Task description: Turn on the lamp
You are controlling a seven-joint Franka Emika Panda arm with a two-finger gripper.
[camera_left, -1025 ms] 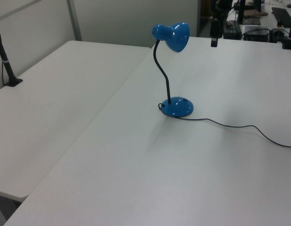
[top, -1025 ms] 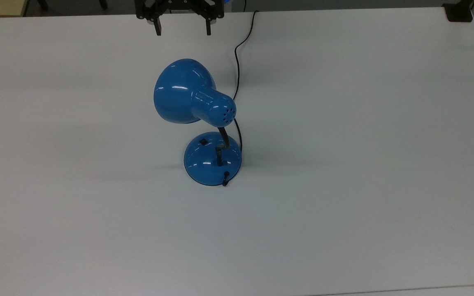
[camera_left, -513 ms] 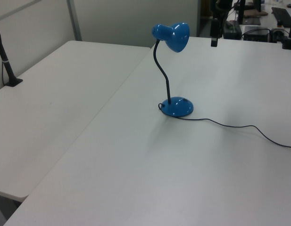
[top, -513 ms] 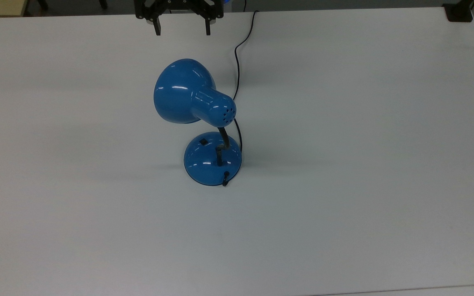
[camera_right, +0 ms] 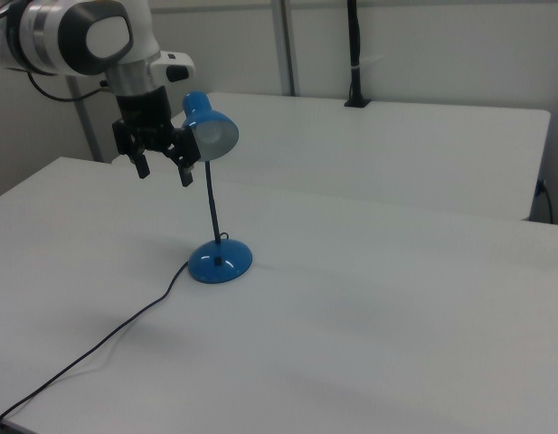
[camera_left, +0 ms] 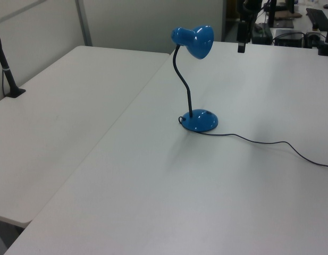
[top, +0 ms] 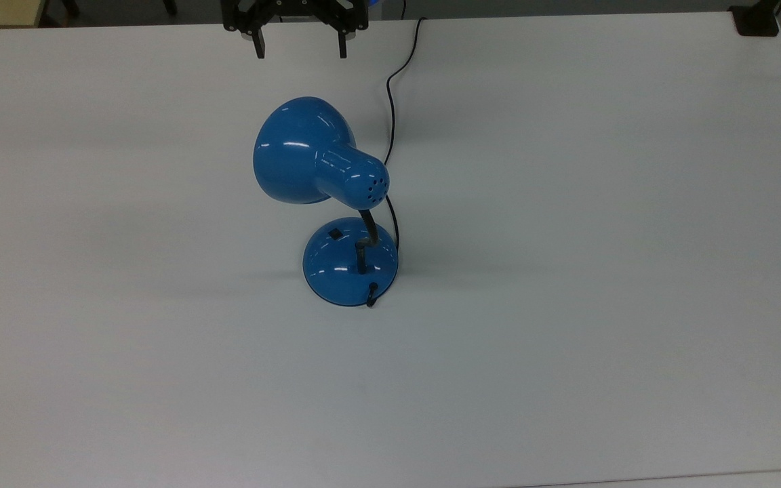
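Lamp (top: pixel 326 203) stood mid-table (top: pixel 601 271), shade toward the top view's upper left. Cord (top: pixel 394 88) ran to the far edge. Gripper (top: pixel 300 51) hung there, fingers spread, well apart from lamp.

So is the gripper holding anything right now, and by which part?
Nothing. The black two-finger gripper is open, apart from the glossy blue desk lamp.

Glossy blue lamp (top: pixel 316 163) with blue domed base, black neck, small black switch (top: pixel 335 234) on the base, black cord (camera_left: pixel 259 142), plain white table (top: pixel 567 271) beneath the lamp, black gripper (top: pixel 300 51), white and grey arm (camera_right: pixel 80 36)
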